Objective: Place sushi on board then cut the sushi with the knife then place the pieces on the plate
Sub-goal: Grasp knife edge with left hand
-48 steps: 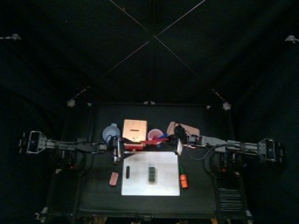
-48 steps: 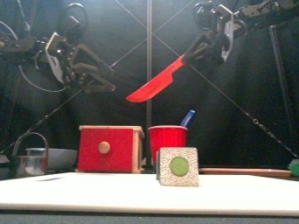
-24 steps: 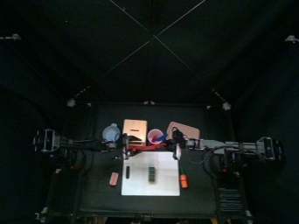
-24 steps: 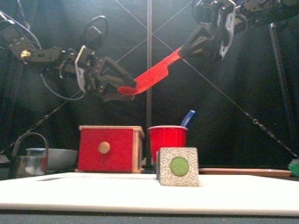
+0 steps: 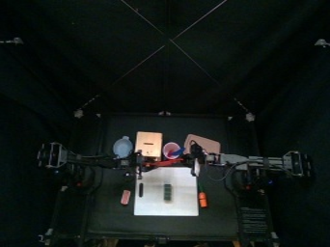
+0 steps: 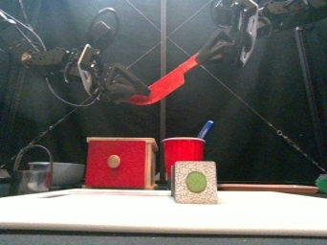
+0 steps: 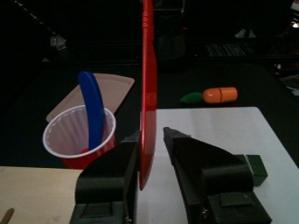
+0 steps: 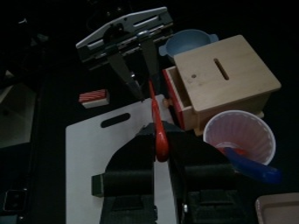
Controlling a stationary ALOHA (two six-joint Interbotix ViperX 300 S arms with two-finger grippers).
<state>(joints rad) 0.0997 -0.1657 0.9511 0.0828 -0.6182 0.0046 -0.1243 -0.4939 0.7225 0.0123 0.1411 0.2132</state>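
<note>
The sushi roll (image 5: 169, 190) lies at the centre of the white cutting board (image 5: 152, 205) on the counter (image 5: 103, 218). Above it the red knife (image 6: 170, 78) slants in mid-air. The right claw (image 8: 160, 175) is clamped on its upper end, and the left claw (image 7: 149, 140) is at its lower end; grip there I cannot tell. The red cup (image 6: 183, 155) stands at the board's 12 o'clock and the pink plate (image 5: 203, 144) at 1 o'clock.

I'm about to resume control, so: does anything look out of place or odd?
Nothing is spilled or damaged. One oddity: the red knife hangs tilted in mid-air between both arms, handle in the right tool, blade end at the left tool. The sushi sits on the white board.
</note>
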